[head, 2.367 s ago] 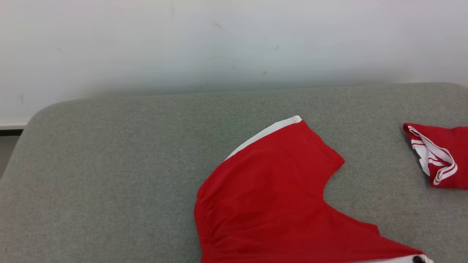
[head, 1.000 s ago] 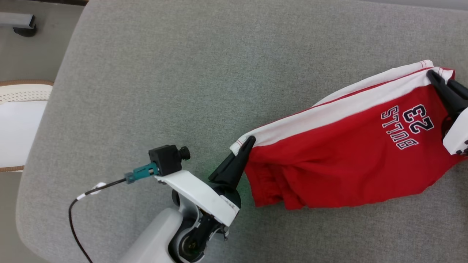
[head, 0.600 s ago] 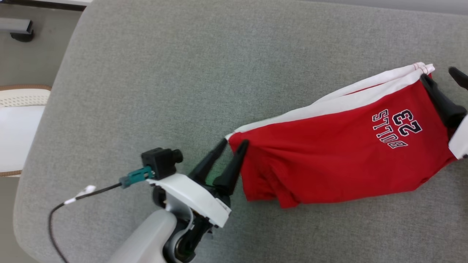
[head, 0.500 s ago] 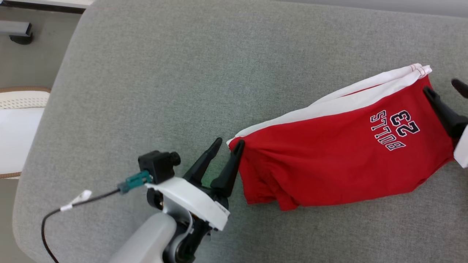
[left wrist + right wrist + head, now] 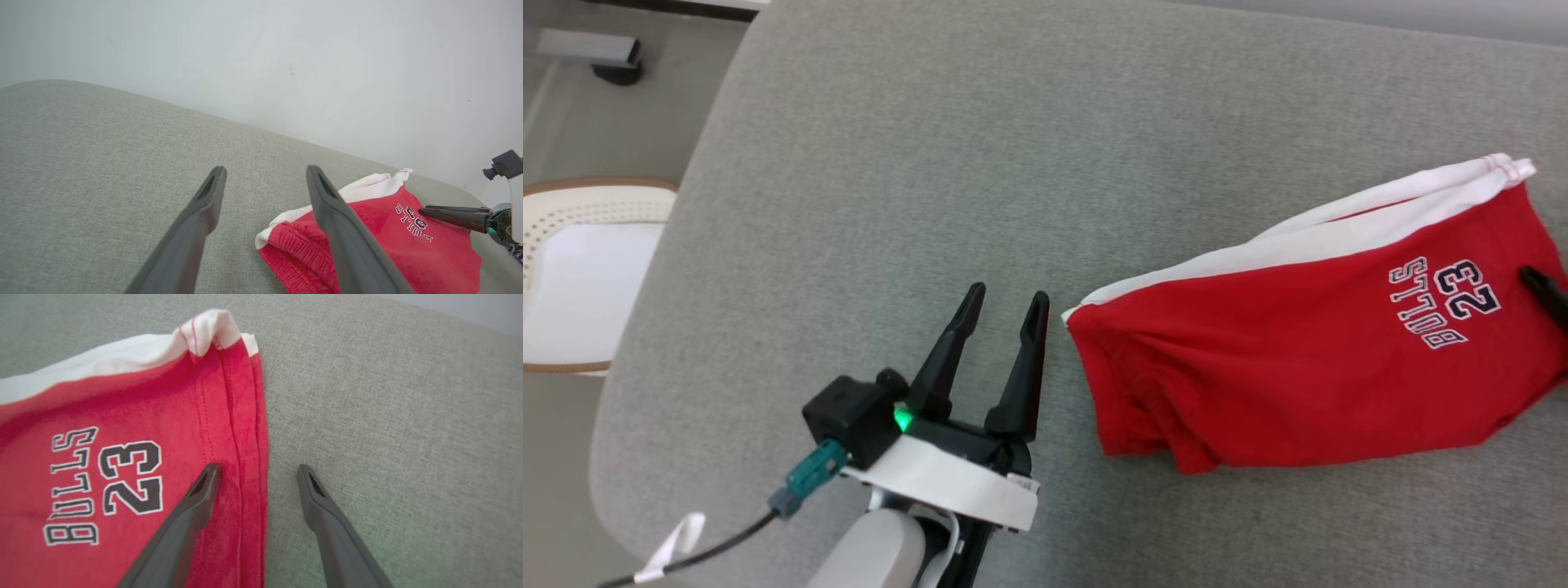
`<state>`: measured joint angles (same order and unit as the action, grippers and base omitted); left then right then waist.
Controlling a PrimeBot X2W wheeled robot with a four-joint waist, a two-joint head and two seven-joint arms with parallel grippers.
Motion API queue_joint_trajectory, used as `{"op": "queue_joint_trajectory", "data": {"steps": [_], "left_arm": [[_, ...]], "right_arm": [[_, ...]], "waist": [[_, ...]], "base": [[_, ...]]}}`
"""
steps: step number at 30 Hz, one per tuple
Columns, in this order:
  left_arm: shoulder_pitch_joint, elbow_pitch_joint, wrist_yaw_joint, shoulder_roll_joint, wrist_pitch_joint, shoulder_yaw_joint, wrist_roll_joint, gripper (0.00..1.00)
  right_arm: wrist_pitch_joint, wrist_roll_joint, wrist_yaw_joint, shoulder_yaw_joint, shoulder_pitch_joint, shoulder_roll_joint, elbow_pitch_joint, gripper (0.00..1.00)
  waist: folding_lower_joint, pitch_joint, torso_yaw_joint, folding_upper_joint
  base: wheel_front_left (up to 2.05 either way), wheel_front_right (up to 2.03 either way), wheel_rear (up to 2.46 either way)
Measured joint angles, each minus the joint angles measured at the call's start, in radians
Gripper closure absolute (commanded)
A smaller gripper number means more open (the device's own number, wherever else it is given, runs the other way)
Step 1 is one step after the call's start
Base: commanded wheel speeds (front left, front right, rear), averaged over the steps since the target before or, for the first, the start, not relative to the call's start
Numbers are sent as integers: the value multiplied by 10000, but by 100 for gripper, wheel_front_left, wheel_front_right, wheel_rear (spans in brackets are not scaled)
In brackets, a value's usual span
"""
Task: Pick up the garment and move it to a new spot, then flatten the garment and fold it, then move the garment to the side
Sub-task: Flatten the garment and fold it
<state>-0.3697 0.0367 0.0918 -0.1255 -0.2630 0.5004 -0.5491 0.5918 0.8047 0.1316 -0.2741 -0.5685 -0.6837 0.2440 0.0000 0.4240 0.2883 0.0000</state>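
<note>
The garment [image 5: 1307, 343] is a pair of red shorts with white side stripes and "BULLS 23" printed on it. It lies folded on the grey cushion [image 5: 915, 163], toward the right. My left gripper [image 5: 1008, 296] stands open just left of the waistband end, apart from the cloth; in the left wrist view the left gripper [image 5: 266, 169] has nothing between its fingers, and the garment [image 5: 380, 245] lies to its right. My right gripper [image 5: 257, 468] is open above the hem of the garment [image 5: 122, 437], one finger over the red cloth, the other over the cushion.
A white woven-rimmed basket [image 5: 572, 269] stands on the floor left of the cushion. The cushion's rounded left edge [image 5: 662, 269] drops to the floor. A pale wall [image 5: 286, 61] rises behind the cushion. One right fingertip [image 5: 1547, 296] shows at the head view's right edge.
Both grippers have opened and let go of the garment's two ends. The left gripper has drawn back to the left of the waistband. The garment now rests on the cushion.
</note>
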Motion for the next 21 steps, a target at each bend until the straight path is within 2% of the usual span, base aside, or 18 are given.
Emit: {"op": "queue_joint_trajectory", "data": {"steps": [5,11,18,19,20,21], "left_arm": [[545,-94,-458,424,-2,-675,828,0],[942,-19,-970,708,-8,-1051,1206,0],[1136,-88,-1026,754,-8,-1108,1143,0],[1145,-90,-1003,754,-8,-1097,1112,0],[1152,-90,-999,754,-8,-1093,1083,0],[1152,-90,-986,754,-8,-1085,1072,0]], "right_arm": [[529,48,0,410,-13,2,174,0],[1195,155,-59,642,-102,245,291,0],[1870,405,-86,428,-125,545,-92,0],[1918,405,-86,405,-120,556,-127,45],[1941,405,-84,389,-115,556,-153,100],[1942,405,-75,391,-92,568,-153,100]], "waist": [[0,118,368,0],[-1,160,815,0],[-1,64,974,0],[-1,51,966,0],[0,37,954,0],[-1,21,936,0]], "base": [[0,0,0],[0,0,0],[0,0,0],[0,0,0],[0,0,0],[0,0,0]]}}
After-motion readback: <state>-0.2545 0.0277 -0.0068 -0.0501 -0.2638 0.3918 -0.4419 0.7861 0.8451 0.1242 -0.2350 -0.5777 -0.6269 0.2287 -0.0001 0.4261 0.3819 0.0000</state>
